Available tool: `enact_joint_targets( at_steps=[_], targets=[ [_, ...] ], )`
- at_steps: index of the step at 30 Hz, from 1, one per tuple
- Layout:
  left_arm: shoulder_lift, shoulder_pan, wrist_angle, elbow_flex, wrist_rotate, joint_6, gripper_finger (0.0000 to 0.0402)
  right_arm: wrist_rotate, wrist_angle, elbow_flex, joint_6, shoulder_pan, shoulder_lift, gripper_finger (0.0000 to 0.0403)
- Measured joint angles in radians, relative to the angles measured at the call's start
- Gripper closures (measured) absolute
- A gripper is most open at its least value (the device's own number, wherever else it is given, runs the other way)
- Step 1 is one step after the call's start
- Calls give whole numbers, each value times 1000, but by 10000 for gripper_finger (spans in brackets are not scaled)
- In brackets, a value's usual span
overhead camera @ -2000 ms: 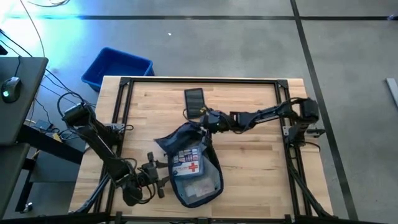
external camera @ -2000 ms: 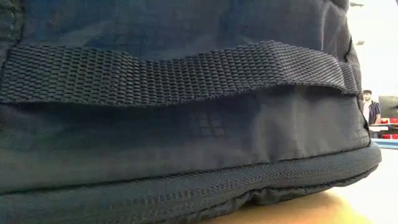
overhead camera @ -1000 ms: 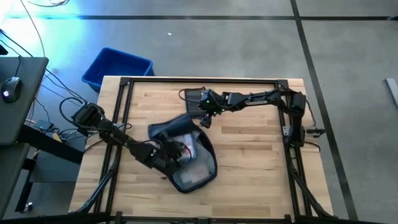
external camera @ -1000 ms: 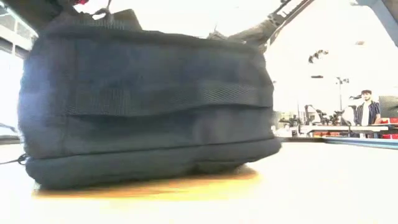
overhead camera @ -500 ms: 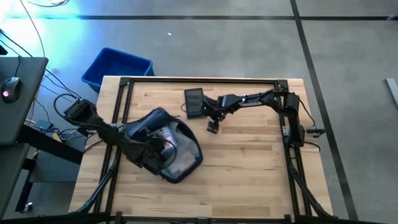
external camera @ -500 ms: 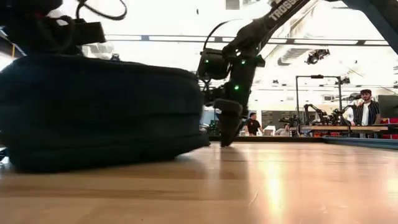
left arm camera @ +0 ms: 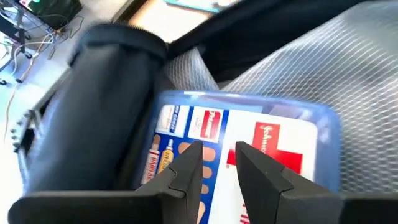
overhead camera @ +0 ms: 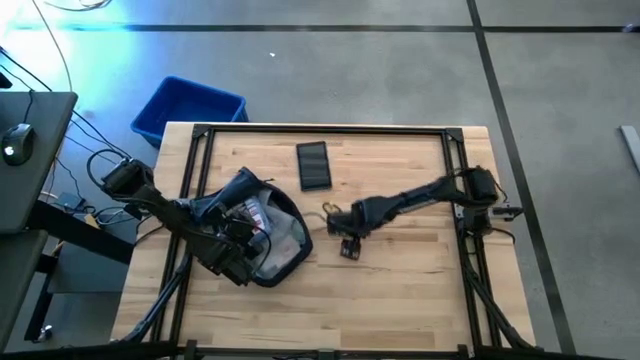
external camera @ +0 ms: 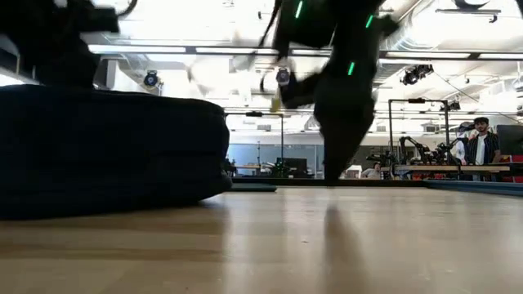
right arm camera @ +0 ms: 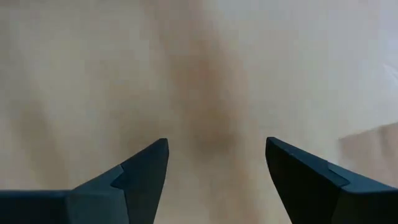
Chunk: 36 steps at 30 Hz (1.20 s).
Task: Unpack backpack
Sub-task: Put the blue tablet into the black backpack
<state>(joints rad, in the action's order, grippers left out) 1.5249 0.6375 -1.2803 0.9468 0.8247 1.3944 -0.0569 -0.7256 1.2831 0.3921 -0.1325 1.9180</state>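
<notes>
Backpack lies on the left part of the table, w/ its opening up, grey mesh lining showing, dark flap bunched toward the far-left side. Inside it sits a blue pouch w/ a red cross and printed labels, seen clearly in left wrist view, resting against the mesh. Left gripper is at the backpack's near-left edge, arm reaching in from the table's left side; its fingers stand only a narrow gap apart right over the pouch, nothing visibly pinched between them; can't tell if they touch it. Right gripper hangs over bare wood near table centre, just right of the backpack and apart from it, pointing down; its fingers are spread wide w/ only tabletop between them. A dark flat rectangular item lies toward the far edge, well apart from both grippers. Blue bin sits on the floor beyond the far-left corner. Low view: backpack is a dark mound at left, people in the room behind.
</notes>
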Motion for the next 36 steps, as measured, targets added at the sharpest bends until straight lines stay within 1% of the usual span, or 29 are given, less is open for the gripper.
enact_joint_targets(
  at_steps=[3,6,10,13,15,17,20,22,24,25,27,30,36],
  targets=[
    [0,17,-54,99,21,-1,326,-43,0,3,-2,-38,-49,149],
    [-1,38,-25,173,54,-23,326,-137,59,2,-37,-43,-67,149],
    [1,68,127,215,75,-127,326,-191,228,-3,-108,50,-64,155],
    [2,87,288,209,76,-208,326,-196,340,-7,-129,148,-35,174],
    [8,95,403,195,94,-263,326,-185,406,-6,-128,214,-16,199],
    [29,102,477,191,121,-319,326,-172,442,-5,-127,273,14,232],
    [58,103,545,191,154,-393,326,-171,473,-7,-121,340,53,296],
    [77,99,553,191,157,-416,326,-146,499,-5,-121,364,75,341],
    [93,92,548,191,154,-421,326,-90,490,-5,-123,380,102,383],
    [97,89,546,191,154,-420,326,-72,481,-6,-126,385,115,392],
    [104,89,546,191,153,-420,326,-68,476,-5,-128,381,128,392],
    [109,89,545,191,149,-421,326,-83,420,-1,-128,365,132,392],
    [108,90,544,191,149,-420,326,-91,233,1,-122,266,127,401]
  ],
)
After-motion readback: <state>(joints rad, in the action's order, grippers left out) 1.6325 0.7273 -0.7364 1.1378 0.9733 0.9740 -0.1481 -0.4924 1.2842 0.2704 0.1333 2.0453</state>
